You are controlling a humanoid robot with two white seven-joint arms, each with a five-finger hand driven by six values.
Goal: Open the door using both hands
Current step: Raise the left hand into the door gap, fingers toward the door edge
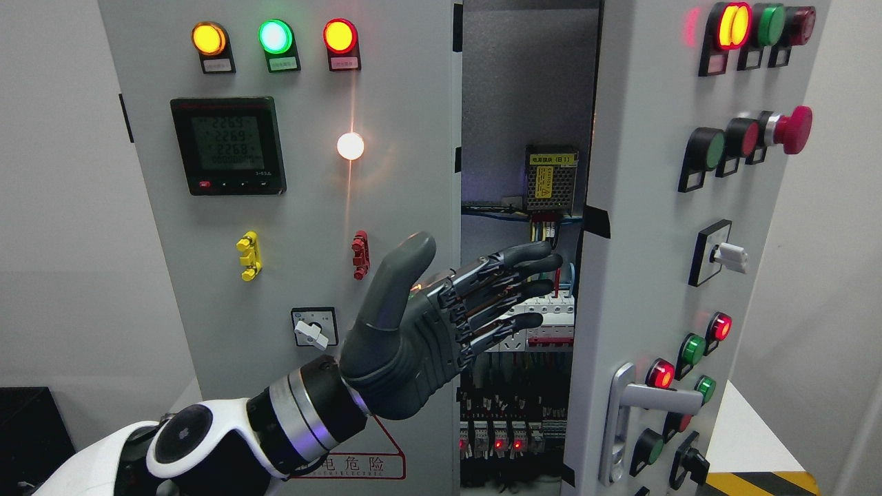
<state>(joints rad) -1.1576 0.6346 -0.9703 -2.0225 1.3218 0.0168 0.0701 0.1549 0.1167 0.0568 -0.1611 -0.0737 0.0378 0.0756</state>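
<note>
Door (661,275) right of left robot hand (441,310), part open, gap shows wires (510,393) inside. Hand flat, fingers (530,262) spread, holds nothing, tips in gap near door edge. Step, I think: pushing door wider. Next: press edge, swing out. Right hand unseen.

"2263, 2269, 2268" on the meter (228,145) display.

Matt, seemingly painted-metal door (641,227)

Industrial test lab: electrical control cabinet (289,207), breakers (544,324).
</note>
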